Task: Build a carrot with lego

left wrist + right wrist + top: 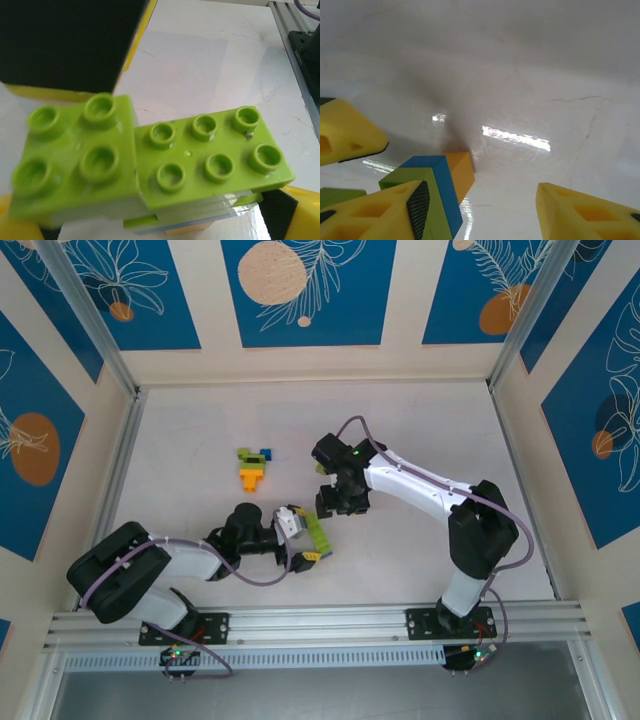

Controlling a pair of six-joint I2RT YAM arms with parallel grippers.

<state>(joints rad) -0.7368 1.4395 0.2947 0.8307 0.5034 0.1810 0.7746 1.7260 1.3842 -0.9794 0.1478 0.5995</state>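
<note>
Two lime green lego bricks, a square one (75, 155) and a longer one (210, 155), lie end to end with studs up. Blue and orange layers show under them. My left gripper (305, 533) stands wide open, its yellow fingers (307, 215) flanking the two ends of the green pair (314, 535). My right gripper (335, 502) is open just behind them. In the right wrist view its left finger hovers over the green (402, 182), blue (440, 180) and orange (461, 170) stack, and its right finger (590, 212) stands clear. A small green, blue and orange lego cluster (253, 468) sits farther back.
A black pad with a yellow edge (65, 40), one finger of the right gripper, looms behind the square brick. The other arm's yellow fingertip (345, 135) shows at the left of the right wrist view. An aluminium rail (320, 622) runs along the near edge, and patterned walls enclose the white table (430, 420).
</note>
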